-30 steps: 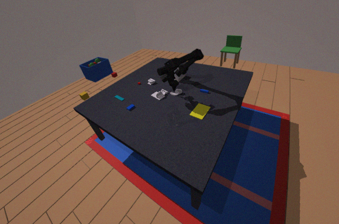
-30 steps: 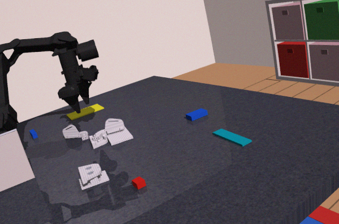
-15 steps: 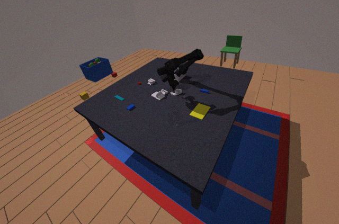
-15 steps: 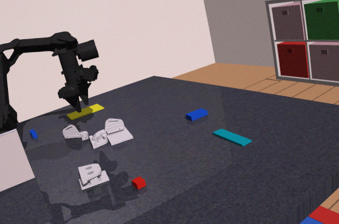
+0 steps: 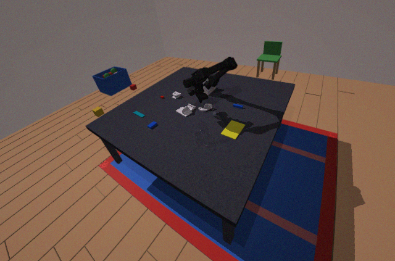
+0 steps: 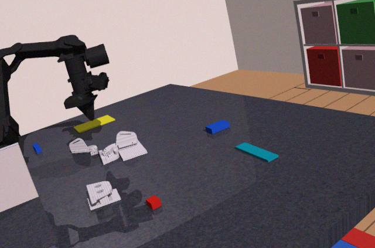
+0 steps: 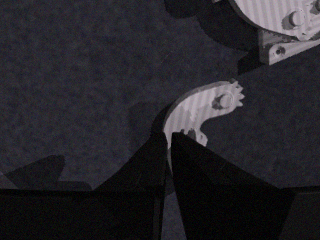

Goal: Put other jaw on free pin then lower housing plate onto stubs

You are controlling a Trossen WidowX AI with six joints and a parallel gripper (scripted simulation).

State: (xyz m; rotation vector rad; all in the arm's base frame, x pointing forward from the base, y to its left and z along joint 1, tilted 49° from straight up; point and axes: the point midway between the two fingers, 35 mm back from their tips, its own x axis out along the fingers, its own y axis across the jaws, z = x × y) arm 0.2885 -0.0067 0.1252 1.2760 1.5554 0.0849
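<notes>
My gripper [image 5: 200,101] [image 6: 91,118] [image 7: 167,142] is shut with nothing between its fingertips. It hangs above the loose white jaw [image 5: 207,107] [image 6: 78,146] [image 7: 196,106], which lies on the table; in the wrist view the fingers hide its lower part. The jaw's toothed end points toward the white base [image 5: 181,111] [image 6: 135,152] [image 7: 285,54], apart from it. The other jaw [image 6: 125,138] [image 7: 265,12] is on the base, its curved pad standing up. The free pin is hard to make out. The white housing plate [image 5: 176,94] [image 6: 92,192], with two oval holes, rests tilted on a white piece, away from the base.
A yellow plate [image 5: 233,129] [image 6: 107,119], a teal strip [image 5: 139,113] [image 6: 257,152], a red block [image 5: 162,96] [image 6: 153,202] and two blue blocks [image 5: 152,124] [image 5: 237,105] [image 6: 217,126] [image 6: 37,148] lie around the parts. A white box [image 6: 14,175] stands beside the arm.
</notes>
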